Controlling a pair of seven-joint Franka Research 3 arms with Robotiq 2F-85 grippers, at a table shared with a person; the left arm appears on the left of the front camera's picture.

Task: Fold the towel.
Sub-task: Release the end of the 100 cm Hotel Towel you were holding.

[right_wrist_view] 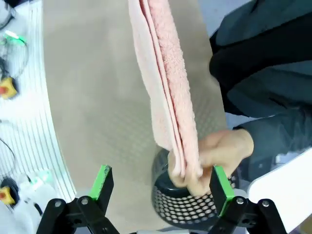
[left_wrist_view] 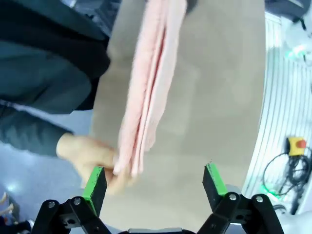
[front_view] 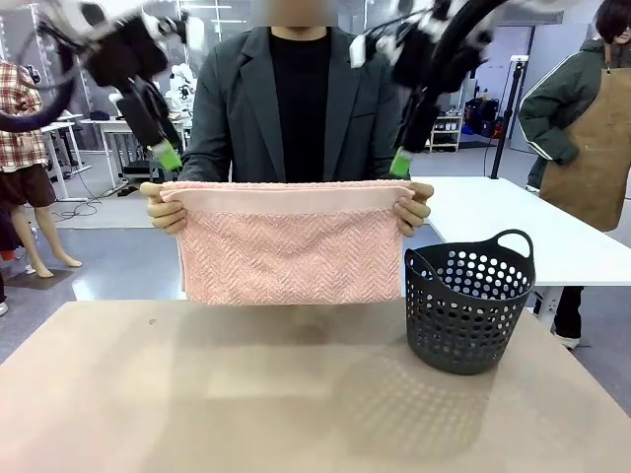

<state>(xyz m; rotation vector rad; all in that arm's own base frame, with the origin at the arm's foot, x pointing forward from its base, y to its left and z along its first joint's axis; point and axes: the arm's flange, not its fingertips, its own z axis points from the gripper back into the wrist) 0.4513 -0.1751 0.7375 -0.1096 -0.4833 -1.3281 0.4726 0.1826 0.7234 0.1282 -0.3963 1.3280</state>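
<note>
- Salmon-pink terry towel [front_view: 286, 251] is hanging doubled over in the air above the far part of the bench [front_view: 246, 394], with its smooth band [front_view: 286, 200] running along the top
- Pinching its top corners are the person's hand on the robot's left [front_view: 166, 209] and the person's hand on the robot's right [front_view: 414, 209], which are holding the top edge level and fairly taut
- Robot's left hand [front_view: 168, 156] is hovering just above the left corner, its jaws standing wide apart and gripping nothing
- Robot's right hand [front_view: 399, 164] is hovering just above the right corner, likewise wide open and empty
- Judging from this, the step is calling for both robot hands coming down together, pads straddling every layer at the corners and landing beside the person's fingers rather than on them
- Closing both at once is looking wise, since one corner caught alone would likely be skewing the fold
- Dark basket [front_view: 468, 305] is standing on the bench just beside the towel's lower right corner, so swinging the cloth that way is risking a snag on its rim
</note>
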